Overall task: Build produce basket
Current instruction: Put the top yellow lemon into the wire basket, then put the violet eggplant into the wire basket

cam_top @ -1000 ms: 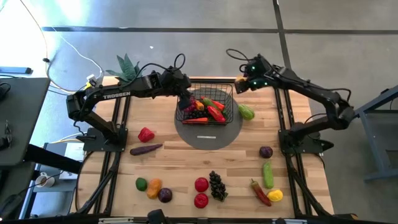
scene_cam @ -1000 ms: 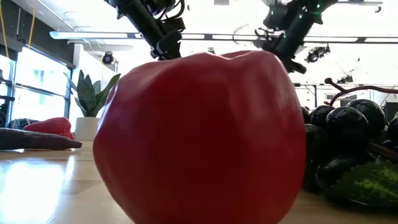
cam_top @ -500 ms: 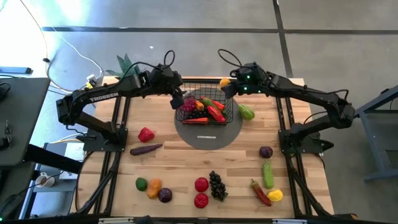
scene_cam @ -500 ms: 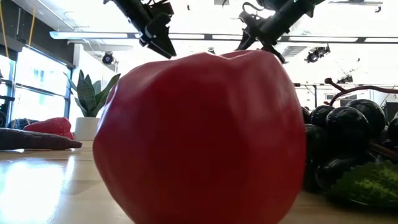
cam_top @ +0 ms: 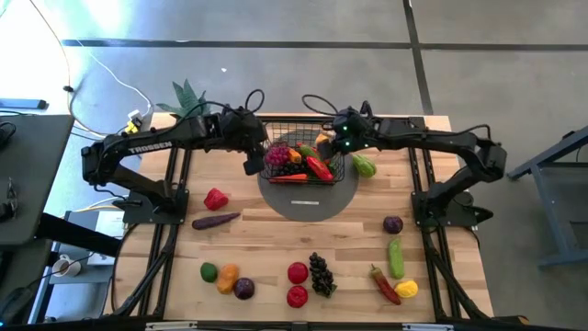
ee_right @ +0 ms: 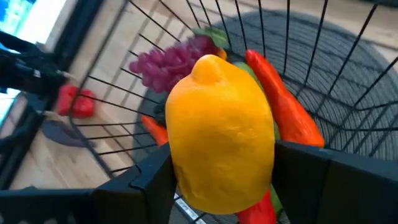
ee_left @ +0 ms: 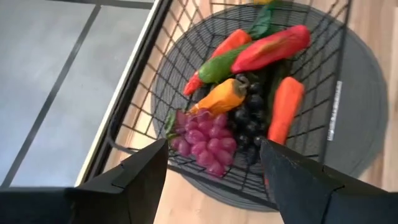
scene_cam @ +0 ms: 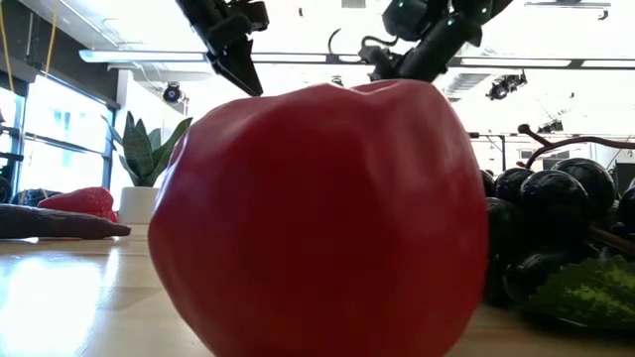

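Over the basket (cam_top: 303, 161), the right end effector (ee_right: 217, 180) grips a lemon (ee_right: 219, 134) across its smooth, rigid, likely light middle, while the left end effector (ee_left: 211, 168) hangs open and empty beside the basket.

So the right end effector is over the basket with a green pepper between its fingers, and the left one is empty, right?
Not quite. The right wrist view shows the right end effector over the basket with a yellow lemon between its fingers, not a green pepper. The left end effector is indeed empty.
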Robot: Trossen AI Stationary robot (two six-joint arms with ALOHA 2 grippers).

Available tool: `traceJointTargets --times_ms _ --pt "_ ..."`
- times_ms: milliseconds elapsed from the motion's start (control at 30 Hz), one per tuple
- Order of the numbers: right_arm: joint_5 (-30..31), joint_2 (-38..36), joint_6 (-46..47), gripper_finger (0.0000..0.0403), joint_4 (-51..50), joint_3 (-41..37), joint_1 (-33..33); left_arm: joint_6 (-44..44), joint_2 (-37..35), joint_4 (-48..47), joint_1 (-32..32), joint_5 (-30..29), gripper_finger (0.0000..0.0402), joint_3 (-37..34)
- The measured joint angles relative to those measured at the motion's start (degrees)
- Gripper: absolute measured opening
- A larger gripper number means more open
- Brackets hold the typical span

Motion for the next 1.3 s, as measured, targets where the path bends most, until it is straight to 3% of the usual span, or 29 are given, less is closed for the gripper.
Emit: traceJointTargets --times_ms 233,567,733,1033,1300 --pt "-1.1 3.0 -1.7 0.0218 1.8 0.0 -0.2 -0.4 0.0 -1.2 -1.9 -0.1 0.0246 0.0" --pt "-0.7 3.6 -3.0 0.0272 1.8 0.0 -1.9 -3.2 0.0 -5.8 -4.1 -0.2 0.0246 0.0" --pt "-4.0 3.4 -2.6 0.0275 1.6 2.0 -2.9 -5.9 0.0 -9.4 -5.5 -0.3 0.0246 0.0" --pt "-4.0 3.2 -6.8 0.0275 0.4 7.5 -2.5 -9.1 0.0 -19.2 -8.7 -0.1 0.0246 -0.2" --pt "-4.0 3.2 -10.7 0.0275 -2.6 12.4 -2.5 -14.6 -2.7 -18.2 -12.9 0.1 0.0246 -7.4"
